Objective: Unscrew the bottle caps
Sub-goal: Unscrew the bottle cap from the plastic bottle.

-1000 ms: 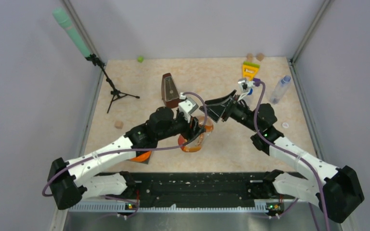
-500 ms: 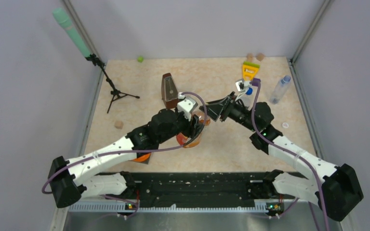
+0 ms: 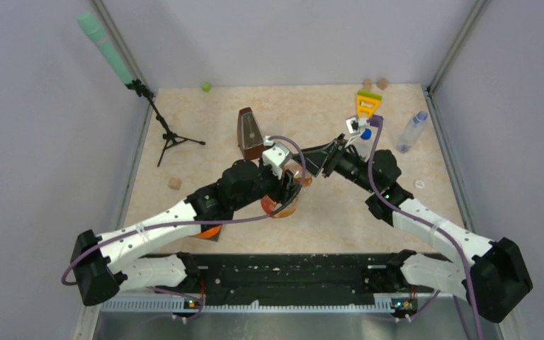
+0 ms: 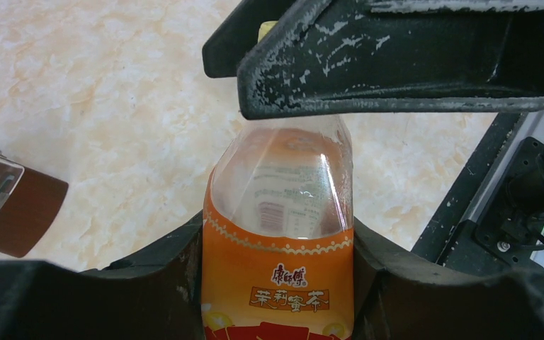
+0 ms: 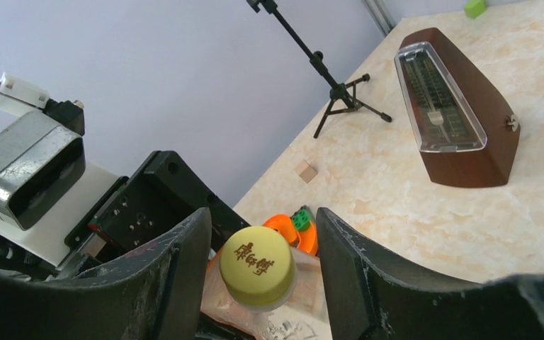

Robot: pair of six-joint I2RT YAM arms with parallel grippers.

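One bottle is in work: the squat orange bottle (image 4: 278,290), at lower centre of the left wrist view and at mid-frame of the overhead view. Whether its base rests on the table cannot be told.

1. Left gripper (image 4: 278,237): clamped on the squat orange bottle. One finger presses each side of the orange label, below the clear shoulder.
2. Right gripper (image 5: 261,234): jaws apart. They straddle the bottle neck from the side, with a narrow gap showing on each side of the cap. No contact is visible.
3. Yellow cap (image 5: 256,263): seated on the neck at lower centre of the right wrist view, between the two dark fingers (image 5: 177,283).

Handling notes (judgement):
- The bottle wall is thin clear plastic and the upper body looks empty. Expect a light, soft body that dents under a hard squeeze and can twist inside the grip. The label film is likely slick.
- Hold the body at the labelled mid-section, as it is held now, where the wall is widest.
- The cap is small and stiff. Grip it across the skirt, on opposite sides, not on the printed top face.
- Centre the jaws first, since an off-centre pinch may slip off the rim.
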